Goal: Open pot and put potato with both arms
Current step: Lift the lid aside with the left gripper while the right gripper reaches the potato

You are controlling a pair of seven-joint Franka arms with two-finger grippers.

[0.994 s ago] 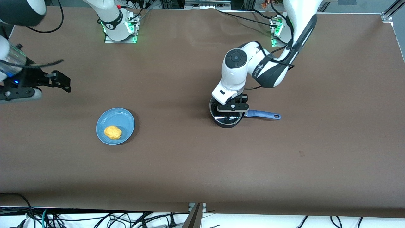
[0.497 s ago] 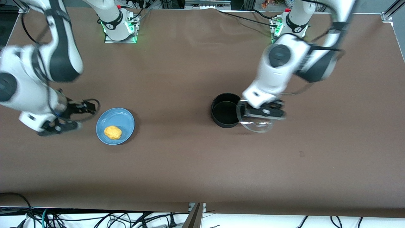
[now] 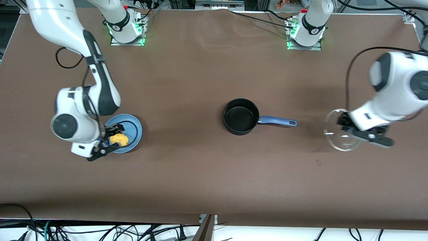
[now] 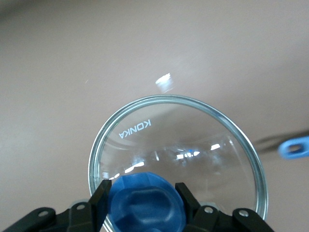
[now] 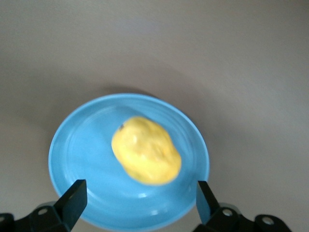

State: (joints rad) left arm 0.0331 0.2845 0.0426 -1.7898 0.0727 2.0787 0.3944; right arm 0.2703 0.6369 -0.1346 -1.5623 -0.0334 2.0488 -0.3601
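Note:
The black pot point(image 3: 240, 116) stands open in the middle of the table, its blue handle point(image 3: 277, 121) pointing toward the left arm's end. The handle's tip also shows in the left wrist view point(image 4: 294, 147). My left gripper point(image 3: 347, 125) point(image 4: 142, 198) is shut on the blue knob point(image 4: 145, 203) of the glass lid point(image 3: 334, 134) point(image 4: 193, 135) and holds it over bare table near the left arm's end. The yellow potato point(image 3: 119, 139) point(image 5: 146, 150) lies on the blue plate point(image 3: 132, 125) point(image 5: 82, 154). My right gripper point(image 3: 107, 140) point(image 5: 140, 198) is open, just above the plate, its fingers spread wider than the potato.
The brown table top point(image 3: 200, 174) stretches between the plate and the pot. The arm bases point(image 3: 127, 26) with green lights stand at the table edge farthest from the front camera.
The left gripper has lifted the lid off the pot and carried it toward the left arm's end. The right arm has swung in and come down over the plate and potato.

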